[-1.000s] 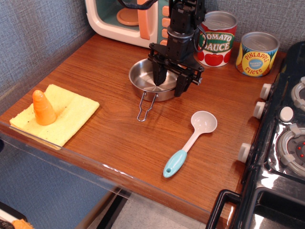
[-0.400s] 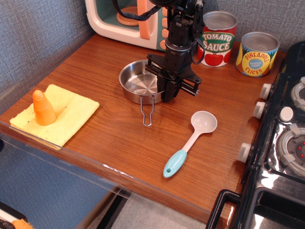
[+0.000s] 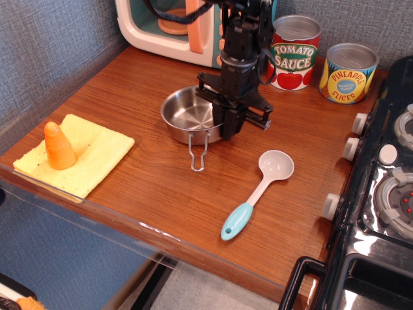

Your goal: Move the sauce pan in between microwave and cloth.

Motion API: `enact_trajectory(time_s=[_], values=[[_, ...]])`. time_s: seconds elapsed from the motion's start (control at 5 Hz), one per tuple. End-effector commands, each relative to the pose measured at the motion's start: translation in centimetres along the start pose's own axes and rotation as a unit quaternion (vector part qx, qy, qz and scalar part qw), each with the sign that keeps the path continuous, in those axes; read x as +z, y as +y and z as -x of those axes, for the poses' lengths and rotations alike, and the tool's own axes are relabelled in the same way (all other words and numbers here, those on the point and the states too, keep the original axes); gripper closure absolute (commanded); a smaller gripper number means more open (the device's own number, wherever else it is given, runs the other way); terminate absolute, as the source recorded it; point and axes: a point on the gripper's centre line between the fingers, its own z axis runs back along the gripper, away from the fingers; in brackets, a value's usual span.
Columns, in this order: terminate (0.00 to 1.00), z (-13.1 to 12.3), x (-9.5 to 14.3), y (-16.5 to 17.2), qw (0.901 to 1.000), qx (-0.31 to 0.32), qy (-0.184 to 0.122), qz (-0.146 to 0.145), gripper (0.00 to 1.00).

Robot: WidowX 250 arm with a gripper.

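Broadly, we see a wooden table [image 3: 148, 187] with a grey wall behind it and a black stove [image 3: 381, 194] along its right edge. At the back stands the microwave [image 3: 169, 26], teal with a cream front and a peach-orange door handle, partly cut off by the top of the view. To its right sit two cans — a tomato sauce can [image 3: 294, 51] and a pineapple slices can [image 3: 348, 72]. Near the front left corner lies the yellow cloth [image 3: 87, 158], flat on the wood, with an orange cone-shaped toy [image 3: 59, 146] standing upright on it.

Between microwave and cloth, closer to the microwave, sits the sauce pan [image 3: 188, 116], its wire loop handle sticking out from the rim and pointing toward the front edge. We cannot tell whether the pan's base rests on the wood or is just off it. The black gripper [image 3: 231, 124] comes down from above at the pan's right rim, its fingers drawn close together on that rim — gripping the pan. Well apart, to the right and front, lies a grey ladle [image 3: 257, 192] with a teal handle.
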Motion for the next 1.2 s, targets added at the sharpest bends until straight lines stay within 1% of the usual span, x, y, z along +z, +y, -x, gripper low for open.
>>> enact_trajectory(time_s=[0.0, 0.2, 0.4, 0.6, 0.8, 1.0], values=[[0.00, -0.1, 6.0, 0.9, 0.9970, 0.008, -0.076, 0.011, 1.00], [0.00, 0.2, 8.2, 3.3, 0.9956, 0.040, -0.085, 0.001, 1.00], [0.00, 0.2, 8.6, 7.0, 0.9916, 0.097, -0.083, -0.019, 1.00], [0.00, -0.1, 7.3, 10.2, 0.9828, 0.166, -0.065, -0.048, 1.00], [0.00, -0.6, 6.1, 11.6, 0.9732, 0.211, -0.038, -0.082, 1.00], [0.00, -0.9, 4.9, 12.0, 0.9676, 0.234, -0.025, -0.092, 1.00]])
